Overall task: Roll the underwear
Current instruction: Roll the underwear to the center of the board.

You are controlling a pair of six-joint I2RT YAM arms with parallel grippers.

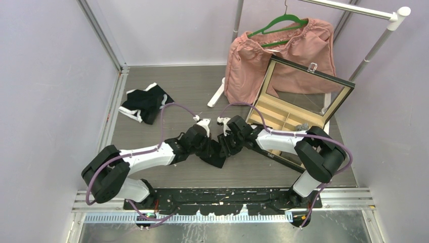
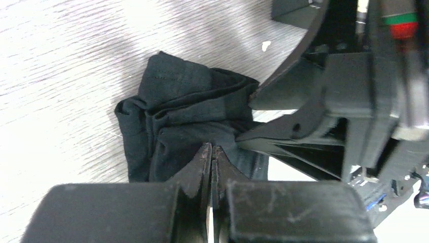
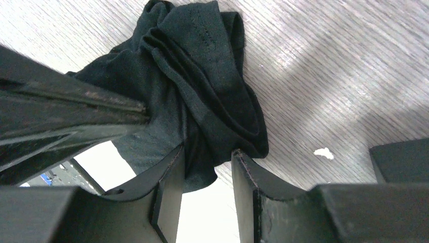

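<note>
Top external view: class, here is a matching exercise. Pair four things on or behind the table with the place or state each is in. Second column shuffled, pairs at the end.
Things:
1 pink garment
2 box
3 black underwear
4 black and white underwear

Place or state:
A lying apart from both arms, far left on the table
B lid raised
C on the green hanger
D between the left gripper and the right gripper

Pairs: 1-C, 2-B, 3-D, 4-A
</note>
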